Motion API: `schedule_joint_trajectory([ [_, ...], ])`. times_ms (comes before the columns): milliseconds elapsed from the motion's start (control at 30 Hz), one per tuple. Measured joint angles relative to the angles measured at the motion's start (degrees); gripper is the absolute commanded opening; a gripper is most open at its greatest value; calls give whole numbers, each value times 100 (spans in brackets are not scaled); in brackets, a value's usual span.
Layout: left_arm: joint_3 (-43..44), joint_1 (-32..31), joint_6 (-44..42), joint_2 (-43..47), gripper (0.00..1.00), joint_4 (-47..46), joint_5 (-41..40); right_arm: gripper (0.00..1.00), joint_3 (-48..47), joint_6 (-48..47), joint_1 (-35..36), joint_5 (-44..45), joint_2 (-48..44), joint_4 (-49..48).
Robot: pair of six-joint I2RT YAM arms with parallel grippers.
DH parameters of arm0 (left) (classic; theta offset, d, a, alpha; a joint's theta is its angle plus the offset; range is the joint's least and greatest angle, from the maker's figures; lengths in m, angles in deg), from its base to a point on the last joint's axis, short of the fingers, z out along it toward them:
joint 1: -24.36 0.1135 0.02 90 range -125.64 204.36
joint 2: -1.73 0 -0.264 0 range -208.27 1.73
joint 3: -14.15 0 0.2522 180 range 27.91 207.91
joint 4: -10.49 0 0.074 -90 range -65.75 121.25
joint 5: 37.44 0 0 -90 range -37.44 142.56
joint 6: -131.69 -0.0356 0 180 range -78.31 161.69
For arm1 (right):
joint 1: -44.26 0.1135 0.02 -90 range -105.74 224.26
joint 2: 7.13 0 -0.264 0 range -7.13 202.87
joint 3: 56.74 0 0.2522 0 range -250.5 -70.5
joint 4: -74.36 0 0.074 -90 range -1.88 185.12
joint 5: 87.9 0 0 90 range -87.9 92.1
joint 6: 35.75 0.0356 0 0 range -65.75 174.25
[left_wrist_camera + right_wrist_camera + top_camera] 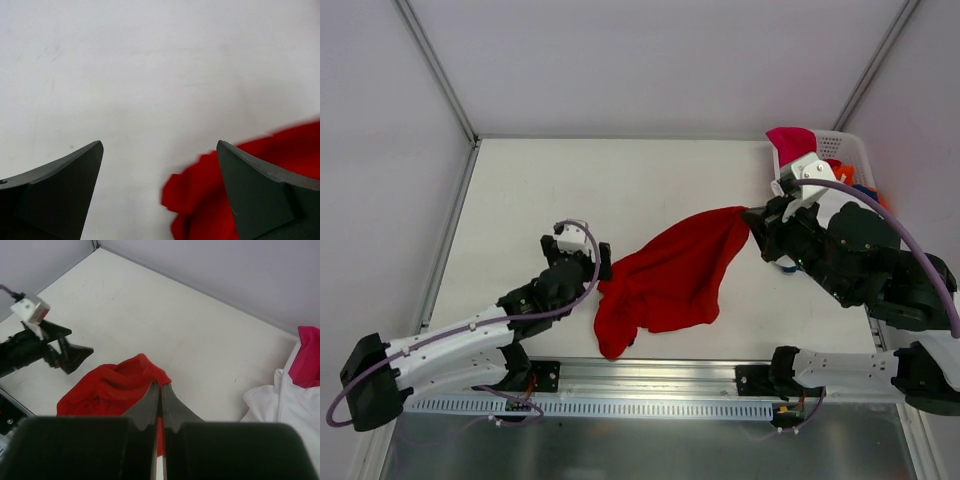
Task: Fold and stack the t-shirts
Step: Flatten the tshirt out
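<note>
Leftward from my right pincer (750, 218), which pinches its far corner, red tee (670, 275) slants toward worktop's (570, 180) near edge; left pincer (604, 262), spread wide, stands just beside its left side.

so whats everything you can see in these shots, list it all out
red t-shirt: 1, red, crumpled mid-table, far right corner lifted
pink t-shirt: 1, magenta, sticking up at the basket's left end
white t-shirt: 1, white, beside the pink one
orange cloth: 1 bit, orange, in the basket
blue cloth: 1 bit, blue, in the basket, mostly hidden by the right arm
basket: 1, white perforated, far right corner of the table
table: 1, white, under everything
left end effector: 1, dark fingers, open, low beside the red t-shirt's left edge
right end effector: 1, dark fingers, shut on the red t-shirt's corner
</note>
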Motion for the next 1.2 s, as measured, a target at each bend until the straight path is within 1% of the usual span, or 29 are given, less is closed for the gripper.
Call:
schedule_joint_trajectory([
  [100,-61,1027,415,-743,99,-94,149,0,168,98,0,-2,-168,-17],
  [167,-201,1515,595,-1117,99,-348,501,1,341,151,0,-2,-245,-35],
  [267,-492,2065,787,-1591,99,-955,1207,0,619,232,0,-7,-299,-50],
  [333,-503,2323,861,-2031,98,-1357,1703,1,754,273,0,-17,-317,-50],
  [467,-623,2474,1025,-2535,99,-2216,2726,1,914,337,0,-4,-426,-13],
  [567,-807,2472,1150,-2612,99,-2828,3381,1,975,365,0,26,-577,-11],
  [733,-822,2474,1283,-2673,99,-3388,4177,0,1001,387,0,111,-688,-11],
  [800,-815,2474,1296,-2573,99,-3344,4371,1,1043,402,0,157,-675,-9],
  [900,-741,2474,1320,-2238,99,-2806,4371,1,1106,417,0,175,-638,-7],
  [1067,-730,2474,1744,-1683,99,-2020,4039,0,1202,433,0,234,-603,-9],
  [1200,-841,2472,2114,-1556,99,-1506,3727,1,1226,501,0,284,-586,-7],
])
